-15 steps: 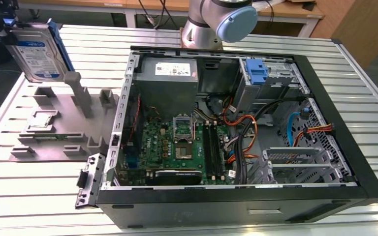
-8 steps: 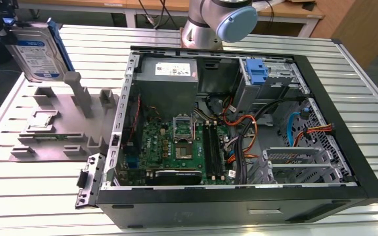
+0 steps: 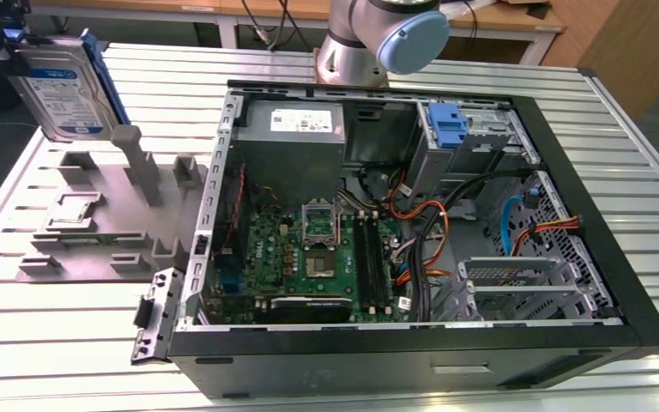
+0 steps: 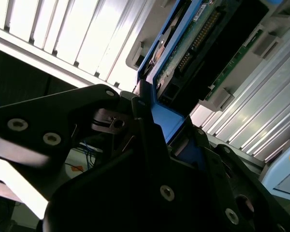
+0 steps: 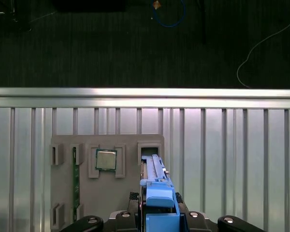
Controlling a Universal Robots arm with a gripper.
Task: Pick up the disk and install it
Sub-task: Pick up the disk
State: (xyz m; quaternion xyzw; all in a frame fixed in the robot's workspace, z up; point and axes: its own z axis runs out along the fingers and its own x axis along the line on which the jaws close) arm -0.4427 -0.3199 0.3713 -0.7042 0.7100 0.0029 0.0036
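Blue-railed disk (image 3: 64, 86) sits clamped upright in your gripper (image 5: 159, 218), clear above the grey fixture (image 3: 89, 232) by the table (image 3: 55, 343) edge at the exterior view's left; keep it square, mind the computer case (image 3: 421, 352) wall

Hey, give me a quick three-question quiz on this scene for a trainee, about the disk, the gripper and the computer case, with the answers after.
1. Fill in: in the exterior view, the grey fixture lies on the exterior view's ____ of the computer case.
2. True or false: the gripper is shut on the disk.
3. Choose: the disk is A) inside the case, B) slotted in the fixture, C) held up in the air, clear of both.
Key: 1 left; 2 true; 3 C.
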